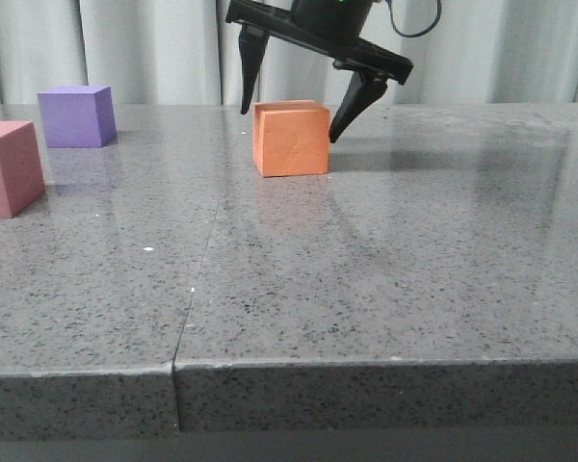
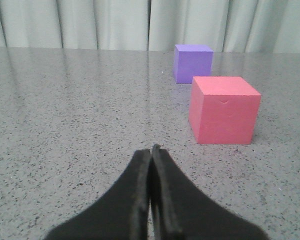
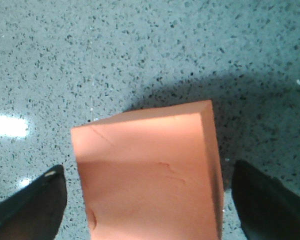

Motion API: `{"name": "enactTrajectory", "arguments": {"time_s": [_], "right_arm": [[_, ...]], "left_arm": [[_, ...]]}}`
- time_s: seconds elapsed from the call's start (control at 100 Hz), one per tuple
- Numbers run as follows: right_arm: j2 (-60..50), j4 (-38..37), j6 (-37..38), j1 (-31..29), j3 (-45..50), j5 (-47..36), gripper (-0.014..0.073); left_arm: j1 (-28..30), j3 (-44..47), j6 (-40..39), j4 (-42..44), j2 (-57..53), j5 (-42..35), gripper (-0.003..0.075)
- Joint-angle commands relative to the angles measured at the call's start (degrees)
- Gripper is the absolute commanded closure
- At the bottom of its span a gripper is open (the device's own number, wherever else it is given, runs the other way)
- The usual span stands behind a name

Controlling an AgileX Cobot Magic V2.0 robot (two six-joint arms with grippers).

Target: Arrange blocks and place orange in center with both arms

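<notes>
The right pincer (image 1: 291, 123) straddles the orange cube (image 1: 290, 138), fingers spread clear of its sides. Only the left wrist view shows the left pincer (image 2: 151, 150) closed on nothing, facing the pink cube (image 2: 223, 109) and purple cube (image 2: 192, 63) on the tabletop (image 1: 385, 260).

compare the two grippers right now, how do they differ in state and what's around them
The right gripper is open, its fingers straddling the orange cube with a gap on each side; the left gripper is shut and holds nothing. The right one has the cube directly beneath it, while the left one points over bare table, with the pink cube and purple cube ahead and off to one side. Both have black fingers.
</notes>
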Motion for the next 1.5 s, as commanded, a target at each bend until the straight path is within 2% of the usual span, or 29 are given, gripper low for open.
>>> {"name": "enactTrajectory", "arguments": {"time_s": [0.0,0.26,0.36,0.43,0.55,0.64,1.06,1.34,1.49], "right_arm": [[-5.19,0.34,-0.15,-0.33,-2.1,2.6,-0.0068],[-9.82,-1.54,-1.26,-0.17,-2.1,5.17,-0.0064],[-11.74,-2.27,-3.38,0.17,-2.03,5.17,0.0006],[-13.23,-4.71,-3.38,0.68,-2.03,5.17,0.0137],[-15.32,-8.01,-3.63,1.89,-1.53,5.17,0.0474],[-16.85,-8.99,-4.12,2.62,-0.47,5.17,0.0666],[-25.9,-9.59,-6.25,2.69,12.06,2.96,0.0663],[-36.99,-9.65,-7.82,2.69,27.97,-7.54,0.0663],[-44.73,-9.65,-7.82,2.69,39.87,-16.73,0.0663]], "left_arm": [[0.16,2.36,-0.05,-0.59,-1.71,-4.41,0.0741],[0.16,2.36,-0.05,-0.59,-1.71,-4.41,0.0741],[0.16,2.36,-0.05,-0.59,-1.71,-4.41,0.0741],[0.16,2.36,-0.05,-0.59,-1.71,-4.41,0.0741],[0.16,2.36,-0.05,-0.59,-1.71,-4.41,0.0741],[0.16,2.36,-0.05,-0.59,-1.71,-4.41,0.0741],[0.16,2.36,-0.05,-0.59,-1.71,-4.41,0.0741],[0.16,2.36,-0.05,-0.59,-1.71,-4.41,0.0741],[0.16,2.26,-0.05,-0.59,-1.71,-4.94,0.0741]]}}
